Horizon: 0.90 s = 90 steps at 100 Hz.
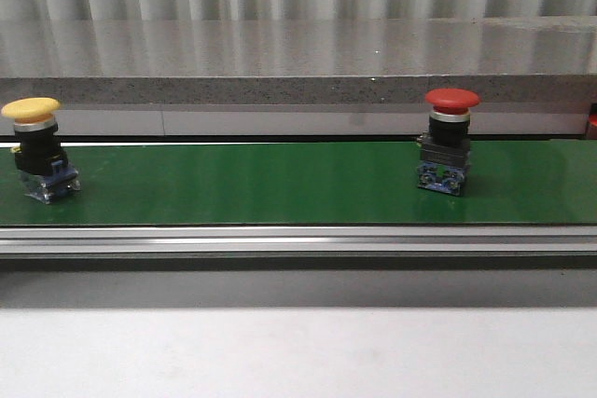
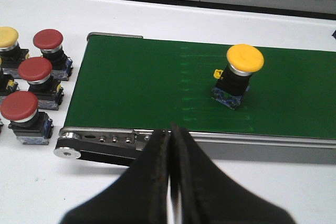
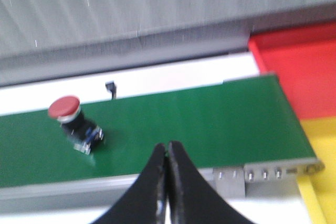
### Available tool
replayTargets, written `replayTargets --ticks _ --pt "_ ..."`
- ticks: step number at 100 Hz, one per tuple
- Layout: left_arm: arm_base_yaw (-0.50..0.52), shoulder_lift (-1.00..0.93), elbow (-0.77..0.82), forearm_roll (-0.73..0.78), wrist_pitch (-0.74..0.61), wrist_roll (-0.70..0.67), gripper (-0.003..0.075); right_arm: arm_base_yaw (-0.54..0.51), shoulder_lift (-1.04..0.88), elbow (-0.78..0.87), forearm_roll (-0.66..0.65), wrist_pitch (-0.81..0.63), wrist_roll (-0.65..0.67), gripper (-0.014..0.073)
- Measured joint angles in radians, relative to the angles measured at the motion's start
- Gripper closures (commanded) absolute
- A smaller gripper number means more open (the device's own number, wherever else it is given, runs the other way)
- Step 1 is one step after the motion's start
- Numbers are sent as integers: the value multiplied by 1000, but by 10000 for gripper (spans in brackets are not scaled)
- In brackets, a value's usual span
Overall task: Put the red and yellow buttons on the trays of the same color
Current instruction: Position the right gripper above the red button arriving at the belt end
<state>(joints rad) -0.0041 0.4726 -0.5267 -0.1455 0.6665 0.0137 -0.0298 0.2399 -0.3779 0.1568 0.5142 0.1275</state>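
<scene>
Green belt [image 1: 280, 184]: yellow button [image 1: 35, 148] at frame's left edge, red button [image 1: 448, 142] right of centre, bare green between. Left gripper [image 2: 169, 182], right gripper [image 3: 167, 182]: fingers pressed together, empty.

The whole right wrist view is motion-blurred, so the red mushroom-capped push button [image 3: 72, 121] ahead of the right end effector [image 3: 168, 153] shows soft edges. The flat red plastic tray [image 3: 296, 72] and flat yellow plastic tray [image 3: 323, 182] are cut off by the edge. Neither end effector appears in the front view.
</scene>
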Motion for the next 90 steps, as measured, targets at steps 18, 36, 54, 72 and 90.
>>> replayTargets --ticks 18,36,54,72,90 --pt "0 0 0 0 -1 0 740 0 252 -237 2 214 0 661" --pt "0 0 0 0 -1 0 740 0 456 -378 2 275 0 661" --pt "0 0 0 0 -1 1 740 0 600 -402 2 282 -2 622" --pt "0 0 0 0 -1 1 740 0 677 -402 2 293 -22 302" --pt "0 0 0 0 -1 1 740 0 690 -402 2 307 -29 -61"
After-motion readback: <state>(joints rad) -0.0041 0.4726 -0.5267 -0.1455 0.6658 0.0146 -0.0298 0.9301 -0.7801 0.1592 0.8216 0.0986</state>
